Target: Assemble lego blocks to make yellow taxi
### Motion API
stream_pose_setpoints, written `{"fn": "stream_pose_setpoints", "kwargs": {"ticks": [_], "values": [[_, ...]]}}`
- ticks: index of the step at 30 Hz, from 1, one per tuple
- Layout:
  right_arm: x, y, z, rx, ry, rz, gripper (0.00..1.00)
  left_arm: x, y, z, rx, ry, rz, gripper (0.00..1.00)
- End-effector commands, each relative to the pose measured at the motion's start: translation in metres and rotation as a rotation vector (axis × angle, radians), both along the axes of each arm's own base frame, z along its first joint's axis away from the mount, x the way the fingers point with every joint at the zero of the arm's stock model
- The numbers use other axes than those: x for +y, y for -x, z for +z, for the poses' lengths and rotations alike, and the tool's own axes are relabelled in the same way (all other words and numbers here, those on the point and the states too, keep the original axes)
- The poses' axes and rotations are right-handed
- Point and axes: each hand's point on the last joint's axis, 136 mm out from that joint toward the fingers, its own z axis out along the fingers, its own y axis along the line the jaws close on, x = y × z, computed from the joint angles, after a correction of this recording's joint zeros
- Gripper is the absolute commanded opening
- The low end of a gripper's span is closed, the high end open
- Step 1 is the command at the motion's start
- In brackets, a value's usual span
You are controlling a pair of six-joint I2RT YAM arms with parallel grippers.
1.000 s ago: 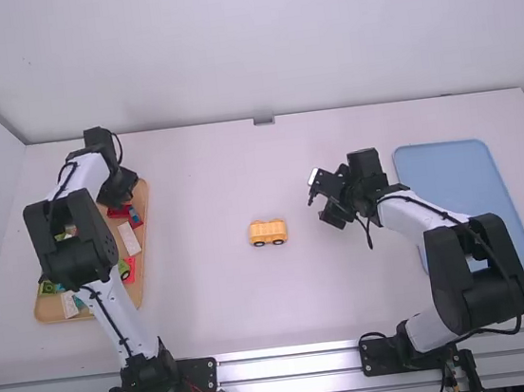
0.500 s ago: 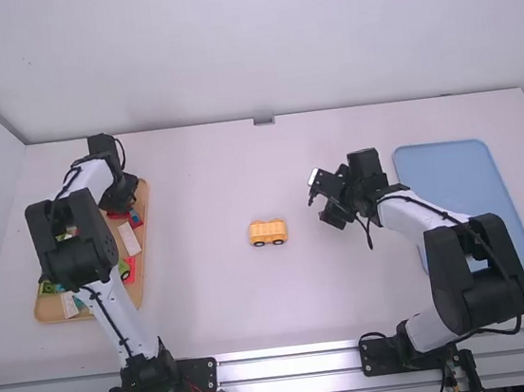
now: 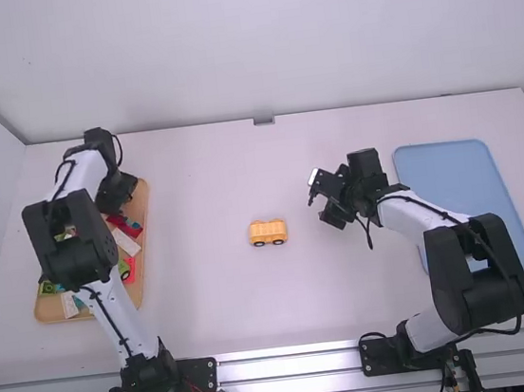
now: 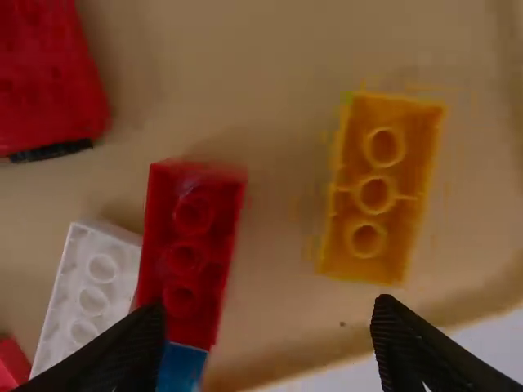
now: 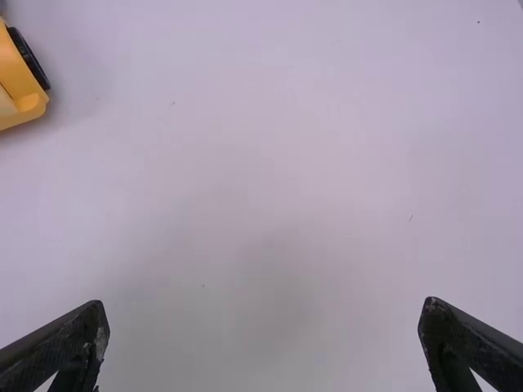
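Observation:
My left gripper (image 3: 114, 197) is low over the far part of the wooden tray. In its wrist view the left gripper (image 4: 265, 327) stands open, nothing between its fingers; a yellow brick (image 4: 375, 192) lies hollow side up in the tray, near a red brick (image 4: 192, 245). The yellow taxi base with black wheels (image 3: 268, 232) stands on the table's middle. To its right, my right gripper (image 3: 318, 200) is held above the table; in its wrist view the right gripper (image 5: 265, 318) is open and empty, with a corner of the taxi base (image 5: 23, 77) showing.
The wooden tray (image 3: 146, 202) at the left also holds a white brick (image 4: 88, 292), a blue piece (image 4: 180, 367), a red part (image 4: 49, 77) and several other loose pieces. A blue tray (image 3: 444, 159) lies at the right, partly under the right arm.
My left gripper shifted slightly away and right, then came back left. Red and white bricks in the tray sit at a changed angle. The right arm has kept still.

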Motion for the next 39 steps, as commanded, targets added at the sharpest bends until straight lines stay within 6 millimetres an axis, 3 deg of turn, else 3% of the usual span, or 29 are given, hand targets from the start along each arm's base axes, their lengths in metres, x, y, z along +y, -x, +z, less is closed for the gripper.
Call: {"fn": "stream_pose_setpoints", "kwargs": {"ticks": [1,5,8,18,22,39], "values": [[0.001,0.001,0.002,-0.003,-0.007,0.002,0.99,0.007,-0.012,0.022,-0.04,-0.018,0.001,0.7],[0.001,0.001,0.002,-0.003,-0.007,0.002,0.99,0.008,-0.03,0.039,-0.091,-0.024,-0.075,0.76],[0.001,0.001,0.002,-0.002,-0.008,0.002,0.99,0.008,-0.039,0.04,-0.127,-0.023,-0.094,0.72],[0.001,0.002,0.002,0.001,-0.007,0.002,0.99,0.006,-0.038,-0.001,-0.144,-0.035,-0.149,0.8],[0.001,0.002,0.001,0.004,-0.006,0.002,0.99,0.006,-0.039,-0.011,-0.158,-0.041,-0.16,0.76],[0.001,0.004,0.0,0.013,-0.007,0.004,0.99,0.01,-0.031,-0.028,-0.124,-0.067,-0.152,0.69]]}}
